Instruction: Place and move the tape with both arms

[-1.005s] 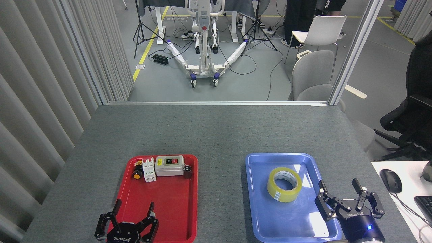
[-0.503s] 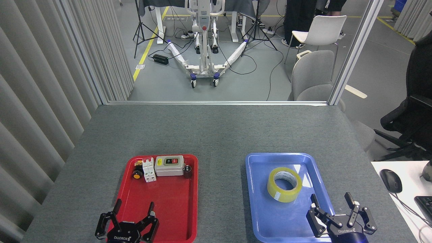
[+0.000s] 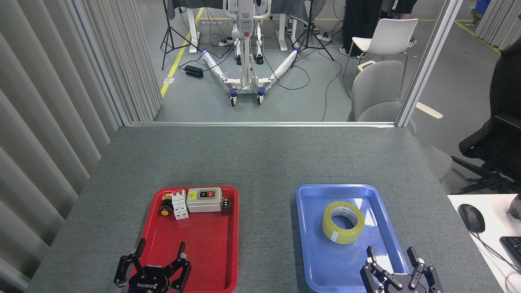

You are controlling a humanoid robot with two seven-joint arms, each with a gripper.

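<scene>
Head view | tape point(image 3: 343, 222) mid blue tray point(image 3: 309, 244) | left gripper point(image 3: 160, 254), right gripper point(image 3: 391, 255) spread, empty

Only the far ends of the two arms show, both low at the near edge of the head view. The black fingered left gripper marked ROBOTIQ point(image 3: 160, 250) points away from the robot, its two black fingers point(image 3: 181, 249) spread apart in a V with nothing between them; the lettering on its palm reads upside down. The black fingered right gripper point(image 3: 391, 254) sits lower, its body mostly cut off by the bottom edge; its two fingers stand upright and apart, gripping nothing. The white arm links are out of view
</scene>
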